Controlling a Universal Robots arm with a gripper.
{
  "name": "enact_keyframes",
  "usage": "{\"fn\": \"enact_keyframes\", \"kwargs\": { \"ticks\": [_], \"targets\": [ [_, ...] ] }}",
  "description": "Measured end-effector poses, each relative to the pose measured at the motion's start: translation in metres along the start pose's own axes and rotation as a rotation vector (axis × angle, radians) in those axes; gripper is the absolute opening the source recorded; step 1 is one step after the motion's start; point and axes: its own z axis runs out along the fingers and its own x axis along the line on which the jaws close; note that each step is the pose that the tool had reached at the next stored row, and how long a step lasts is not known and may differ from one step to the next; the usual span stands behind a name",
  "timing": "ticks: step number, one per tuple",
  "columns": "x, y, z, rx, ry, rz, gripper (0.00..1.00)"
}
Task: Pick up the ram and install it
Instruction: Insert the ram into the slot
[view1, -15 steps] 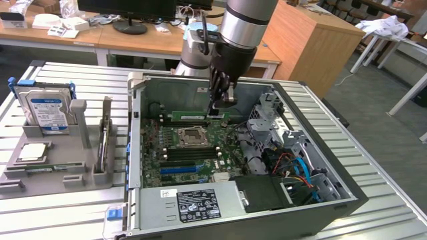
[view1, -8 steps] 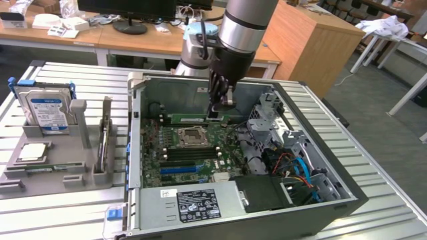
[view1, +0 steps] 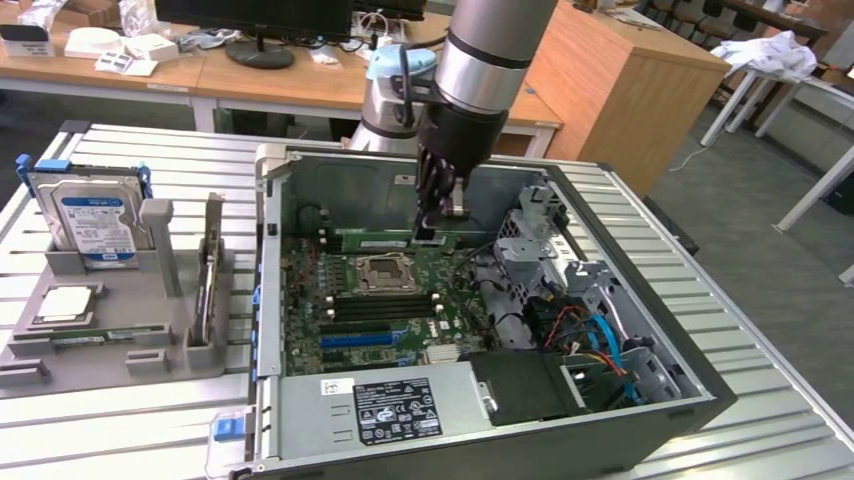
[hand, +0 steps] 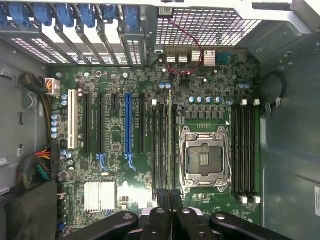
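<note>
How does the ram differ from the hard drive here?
The ram is a thin green stick; the hard drive is a broad silver box with a blue label. The ram is clamped in the shut jaws inside the case, over the motherboard; the hard drive sits in a grey holder outside it. Both stand on edge.
</note>
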Motion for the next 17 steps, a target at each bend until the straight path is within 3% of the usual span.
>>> {"fn": "enact_keyframes", "kwargs": {
  "ticks": [17],
  "targets": [
    [0.001, -0.0005, 0.0121, 0.0091, -0.023, -0.001, 0.11]
  ]
}}
